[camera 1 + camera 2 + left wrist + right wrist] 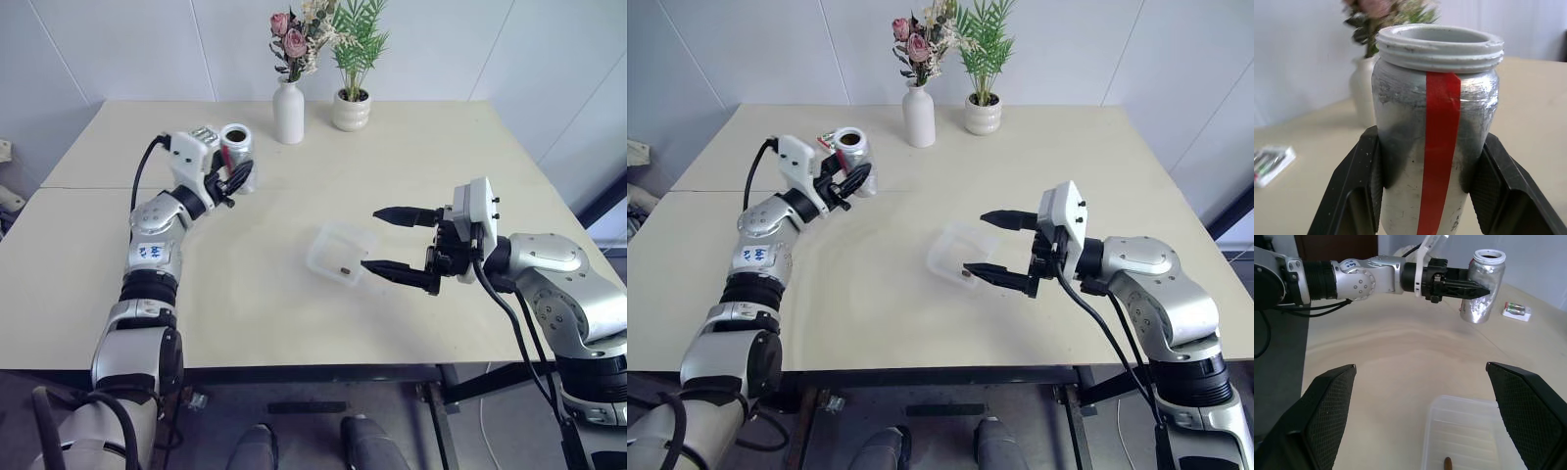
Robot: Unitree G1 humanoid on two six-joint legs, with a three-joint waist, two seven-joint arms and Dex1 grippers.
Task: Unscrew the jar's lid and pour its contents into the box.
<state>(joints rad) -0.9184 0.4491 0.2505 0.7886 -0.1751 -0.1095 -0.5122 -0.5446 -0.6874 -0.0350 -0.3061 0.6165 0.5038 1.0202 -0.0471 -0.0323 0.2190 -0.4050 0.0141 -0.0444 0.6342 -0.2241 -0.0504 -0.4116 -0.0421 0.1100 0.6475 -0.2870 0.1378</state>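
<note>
My left gripper is shut on the jar, a silvery cylinder with a red stripe, held upright above the table's far left. Its threaded mouth is bare and the inside looks dark; the lid is out of view. The box, a clear shallow tub, sits at mid-table with one small brown bit of the contents on its floor. My right gripper is open, pointing left, its fingertips just at the box's right side. In the right wrist view the jar is beyond the box.
A white vase with flowers and a small potted plant stand at the table's far edge. A small red-green-white pack lies on the table behind the jar. The table's front edge runs near me.
</note>
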